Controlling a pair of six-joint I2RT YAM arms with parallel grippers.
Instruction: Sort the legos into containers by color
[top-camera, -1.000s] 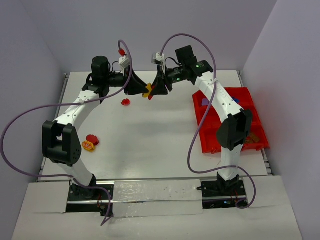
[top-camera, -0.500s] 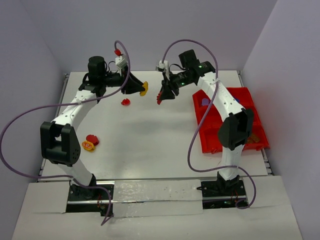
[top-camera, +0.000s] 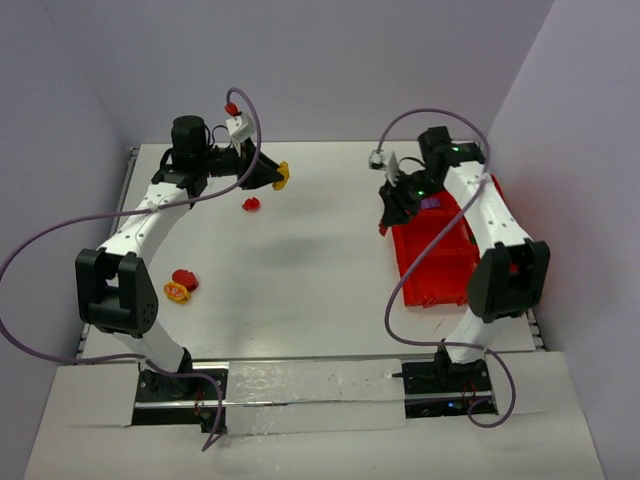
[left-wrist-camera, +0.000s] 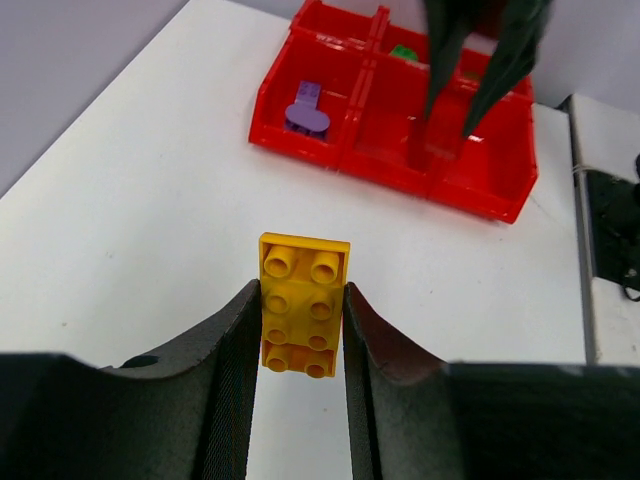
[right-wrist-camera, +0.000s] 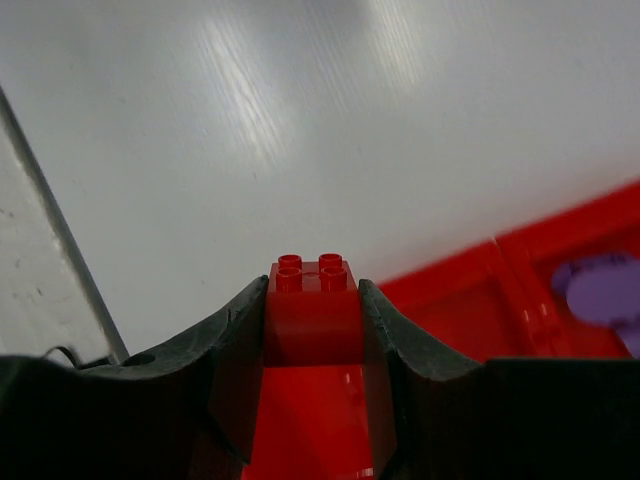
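My left gripper (left-wrist-camera: 297, 290) is shut on a yellow lego brick (left-wrist-camera: 303, 300), studs facing the camera, held above the table just left of the back middle (top-camera: 283, 177). My right gripper (right-wrist-camera: 312, 285) is shut on a red lego brick (right-wrist-camera: 312, 310) and hangs over the left edge of the red tray of containers (top-camera: 425, 295). In the left wrist view the tray (left-wrist-camera: 400, 175) lies ahead, with a purple piece (left-wrist-camera: 307, 108) in one compartment and a green piece (left-wrist-camera: 403, 52) in another. The purple piece (right-wrist-camera: 600, 290) also shows in the right wrist view.
A small red lego (top-camera: 251, 204) lies on the table below the left gripper. A red piece (top-camera: 186, 279) and a yellow-orange piece (top-camera: 176, 292) lie together by the left arm's elbow. Purple cables loop off both arms. Walls close in the table at the back and sides.
The two grippers were together at the back middle with their bricks touching. The right gripper has carried the red brick right, to the tray's edge. The left gripper drew back slightly left with the yellow brick.
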